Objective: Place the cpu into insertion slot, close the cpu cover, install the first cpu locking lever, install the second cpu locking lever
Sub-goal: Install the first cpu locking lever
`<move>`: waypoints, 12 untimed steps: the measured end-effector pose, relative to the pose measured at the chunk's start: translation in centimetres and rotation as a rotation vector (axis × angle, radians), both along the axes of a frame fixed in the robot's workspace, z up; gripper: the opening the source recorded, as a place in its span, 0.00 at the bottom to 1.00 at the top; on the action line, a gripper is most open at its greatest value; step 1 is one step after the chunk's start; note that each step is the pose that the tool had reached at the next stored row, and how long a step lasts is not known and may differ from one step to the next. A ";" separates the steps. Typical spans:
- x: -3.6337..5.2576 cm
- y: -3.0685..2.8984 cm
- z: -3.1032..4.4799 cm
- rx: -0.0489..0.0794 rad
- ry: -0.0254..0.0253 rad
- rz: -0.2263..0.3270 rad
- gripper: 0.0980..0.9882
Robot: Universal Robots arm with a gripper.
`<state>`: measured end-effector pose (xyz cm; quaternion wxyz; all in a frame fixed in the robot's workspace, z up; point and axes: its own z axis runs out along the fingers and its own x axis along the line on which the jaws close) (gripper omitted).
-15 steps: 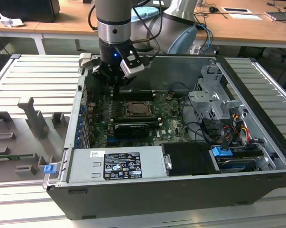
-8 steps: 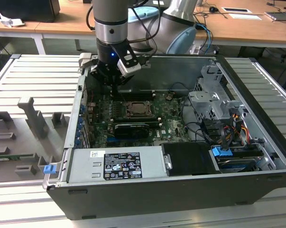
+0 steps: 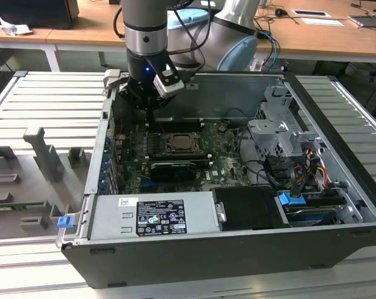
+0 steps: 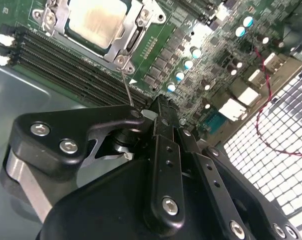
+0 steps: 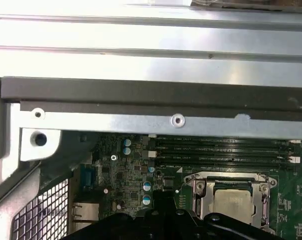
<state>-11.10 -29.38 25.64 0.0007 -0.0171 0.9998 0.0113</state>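
Second wrist view: we read fingers (image 4: pixel 163 120) as pressed together at gripper (image 4: pixel 161 102) tip, nothing visible between them; gripper body hides much. Thin locking lever (image 4: pixel 126 85) rises to fingers' side, contact unclear to us. Near fingertips, cpu (image 4: pixel 98 20) sits in insertion slot (image 4: pixel 120 60), cpu cover (image 4: pixel 132 27) down around it, partly cut off. Exterior view: gripper (image 3: pixel 151 113) hangs at slot's far side, toward exterior view's left.

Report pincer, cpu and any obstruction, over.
Pincer low beside cpu. Cpu seated, cover down over it. Thin lever points toward pincer.
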 end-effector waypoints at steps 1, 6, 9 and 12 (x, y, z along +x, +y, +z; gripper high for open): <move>0.00 0.10 -0.01 0.000 -0.0001 0.000 0.01; 0.04 0.46 -0.04 0.000 0.0000 0.000 0.01; 0.16 0.53 -0.04 0.000 -0.0001 0.000 0.01; 0.39 0.58 -0.05 0.000 -0.0001 0.000 0.01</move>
